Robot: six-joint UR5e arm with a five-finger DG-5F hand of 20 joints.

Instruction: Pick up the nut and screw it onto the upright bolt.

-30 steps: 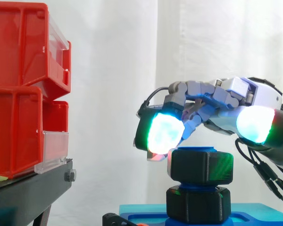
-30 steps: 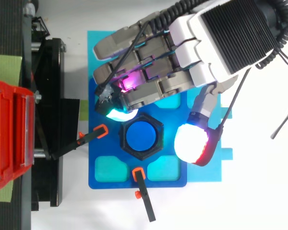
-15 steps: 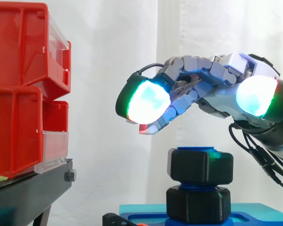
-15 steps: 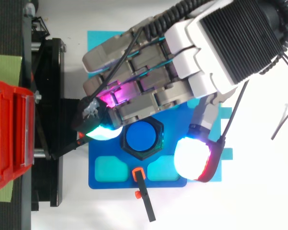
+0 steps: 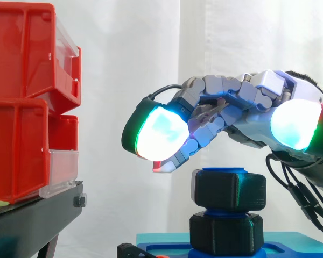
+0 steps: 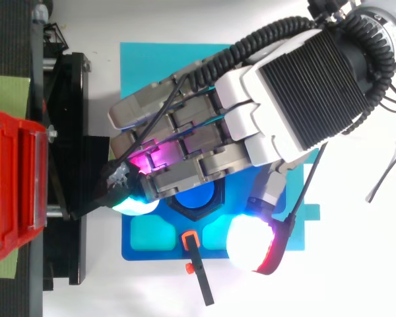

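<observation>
A black hexagonal nut (image 5: pixel 229 190) sits on the upright blue bolt (image 5: pixel 223 171), just under the bolt's top, above a second black hexagonal piece (image 5: pixel 226 233) at the bolt's foot. From above, a part of the bolt (image 6: pixel 197 199) and the nut's rim peek out under the fingers. My hand (image 5: pixel 247 107) hovers over the bolt, clear of the nut, with its fingers stretched toward the left and slightly drooping. It is open and holds nothing. One glowing fingertip (image 5: pixel 156 133) hangs left of the bolt, while the thumb pad (image 6: pixel 251 243) glows near the plate's front edge.
The bolt stands on a blue plate (image 6: pixel 160 240) over a cyan mat (image 6: pixel 158 59). Two orange-tipped black clamps (image 6: pixel 197 264) grip the plate. Red bins (image 5: pixel 21 107) rest on a black stand (image 5: pixel 32 220) to the left. A thin loose cable (image 6: pixel 383 188) lies at the right.
The hand has lifted off the nut and reached further left toward the bins, its fingers straightening. The nut and bolt have stayed put.
</observation>
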